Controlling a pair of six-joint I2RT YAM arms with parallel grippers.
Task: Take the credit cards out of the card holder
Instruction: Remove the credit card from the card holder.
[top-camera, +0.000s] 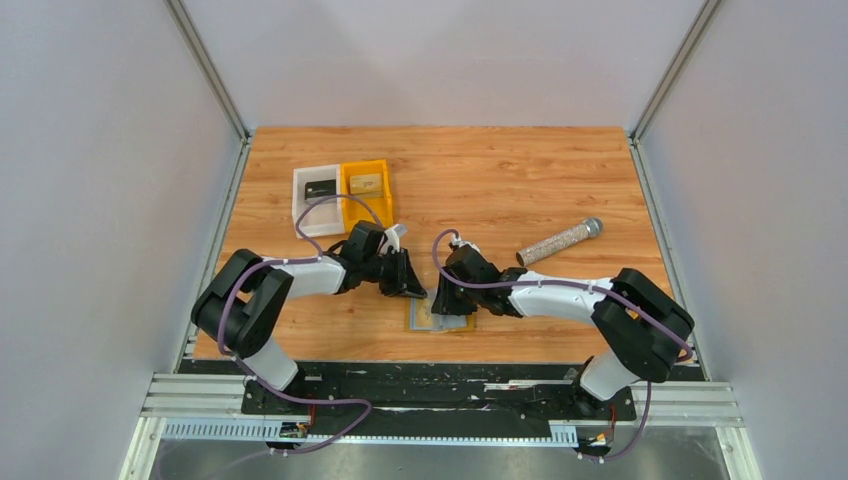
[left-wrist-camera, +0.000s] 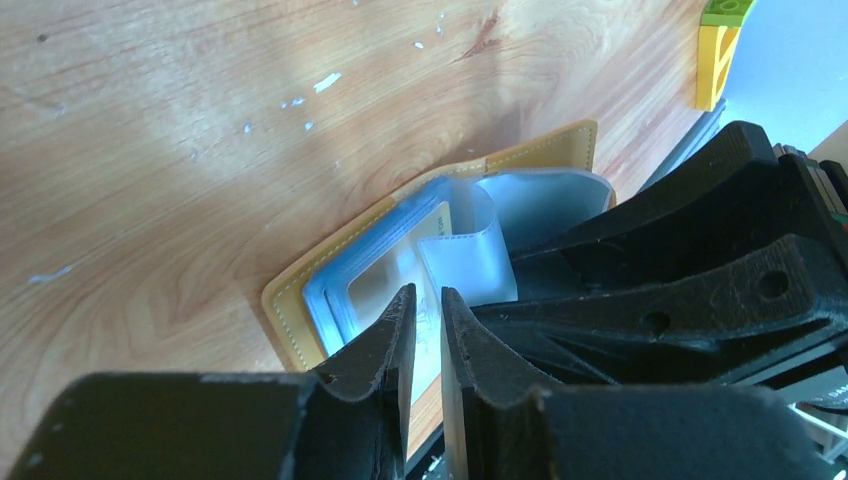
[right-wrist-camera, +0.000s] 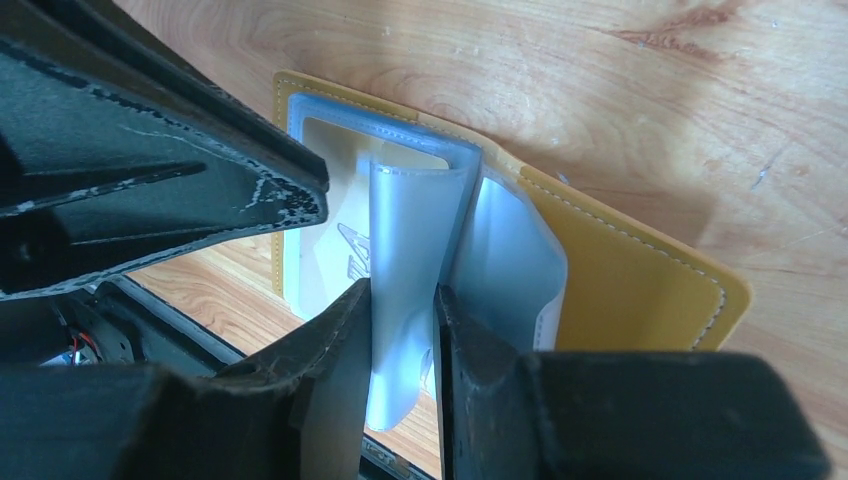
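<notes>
The card holder (top-camera: 452, 323) lies open near the table's front edge, mustard-tan outside with light-blue clear sleeves inside. My right gripper (top-camera: 447, 300) is shut on one upright clear sleeve (right-wrist-camera: 410, 230) and holds it raised from the tan cover (right-wrist-camera: 620, 270). My left gripper (top-camera: 417, 290) hovers over the left panel with its jaws nearly closed. In the left wrist view (left-wrist-camera: 425, 295) only a narrow slit shows and nothing sits between the fingers. A pale card (right-wrist-camera: 335, 215) with a printed logo lies in the left sleeve below the left gripper's tip (right-wrist-camera: 318, 190). The holder's tan edge (left-wrist-camera: 285, 310) shows there too.
A white and orange two-part bin (top-camera: 345, 195) stands at the back left, with a dark card (top-camera: 320, 188) in the white half and a tan item (top-camera: 365, 183) in the orange half. A glittery cylinder (top-camera: 560, 240) lies to the right. The black front rail runs just in front of the holder.
</notes>
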